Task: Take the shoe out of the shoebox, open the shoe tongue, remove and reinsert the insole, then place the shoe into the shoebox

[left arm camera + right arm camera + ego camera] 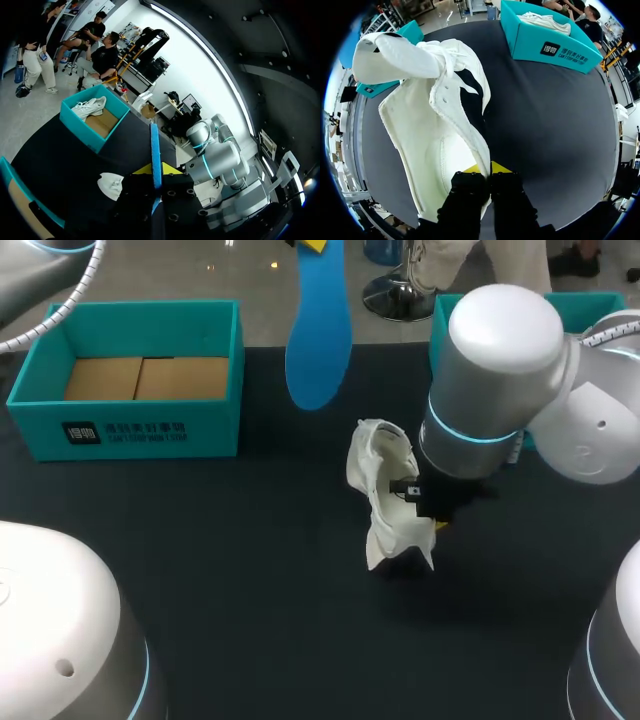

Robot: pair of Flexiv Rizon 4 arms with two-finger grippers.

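A white shoe [388, 495] is held tilted over the black table [250, 590] near the middle. My right gripper [430, 515] is shut on its side edge. In the right wrist view the shoe [435, 125] hangs open ahead of the right gripper [484, 170], its upper pinched between the yellow tips. The blue insole [318, 340] hangs high above the table's far side, out of the shoe. My left gripper [312, 245] holds its upper end. In the left wrist view the insole [155, 150] sticks straight out from between the left gripper's [157, 172] fingers.
A teal shoebox [130, 430] with a bare cardboard floor stands at the back left. A second teal box [590, 310] is at the back right behind my right arm; it [95, 120] holds another white shoe [542, 21].
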